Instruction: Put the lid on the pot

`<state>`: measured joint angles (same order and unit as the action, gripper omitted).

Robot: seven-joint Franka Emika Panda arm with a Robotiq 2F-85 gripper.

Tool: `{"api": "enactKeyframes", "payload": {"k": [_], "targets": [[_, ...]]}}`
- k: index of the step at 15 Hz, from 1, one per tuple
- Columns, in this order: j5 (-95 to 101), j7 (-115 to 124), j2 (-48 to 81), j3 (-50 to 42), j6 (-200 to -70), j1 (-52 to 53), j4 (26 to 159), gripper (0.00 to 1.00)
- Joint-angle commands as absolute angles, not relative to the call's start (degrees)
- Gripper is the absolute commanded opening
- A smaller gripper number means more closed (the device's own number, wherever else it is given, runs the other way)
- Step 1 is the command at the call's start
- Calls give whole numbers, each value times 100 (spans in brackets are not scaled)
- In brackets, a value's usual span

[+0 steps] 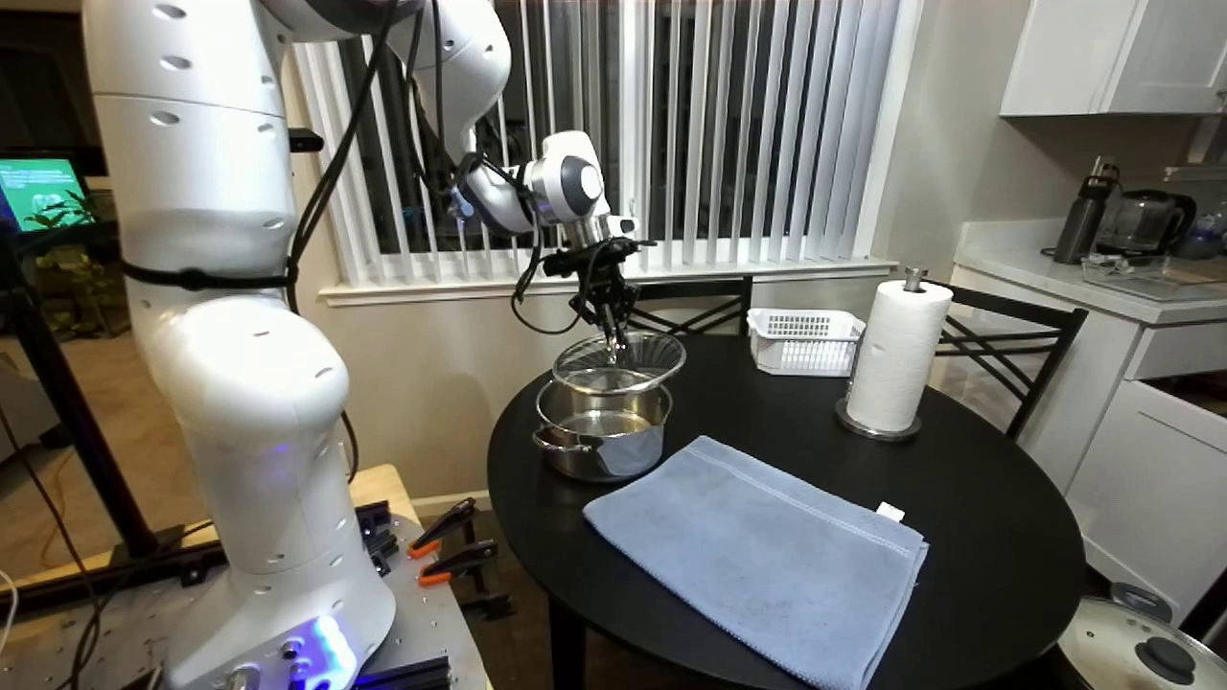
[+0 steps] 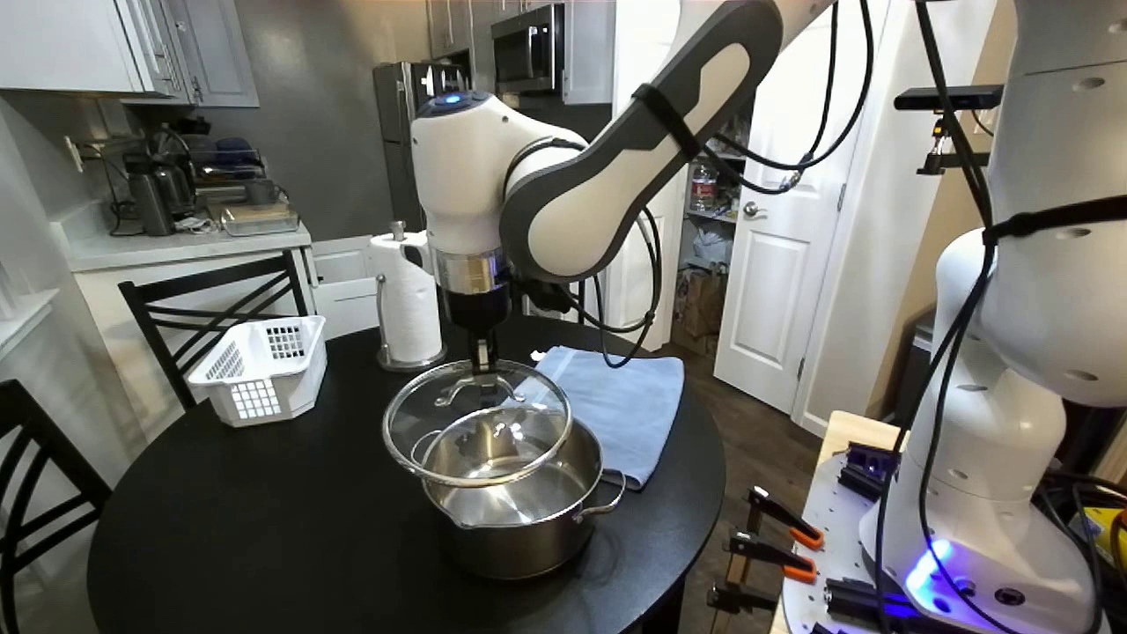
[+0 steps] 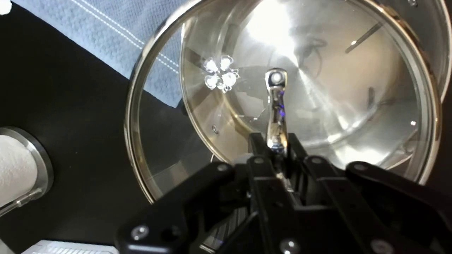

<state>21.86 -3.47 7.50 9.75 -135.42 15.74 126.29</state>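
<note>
Over the steel pot (image 2: 519, 548) on the black table (image 2: 264, 519), a little off-centre, hangs the lid (image 2: 477, 424): clear round glass, thin gleaming metal rim (image 3: 132, 141), polished arched handle (image 3: 277, 109). The pincer (image 3: 274, 141) has that handle clamped between its fingers (image 3: 257, 144).

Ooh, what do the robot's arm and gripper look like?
The arm is rounded and white with dark grey panels, black cables, black straps and a blue light on its base. The gripper is black and jointed, with shiny screws.
</note>
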Motion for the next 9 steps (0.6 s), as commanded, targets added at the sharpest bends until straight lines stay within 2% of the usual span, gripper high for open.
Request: {"api": "enactKeyframes", "payload": {"k": [1, 9], "targets": [[1671, -1128, 652, 1003, -13809, 1241, 12791, 4], [1043, -1961, 1112, 1107, -13696, 1031, 12506, 4]]}}
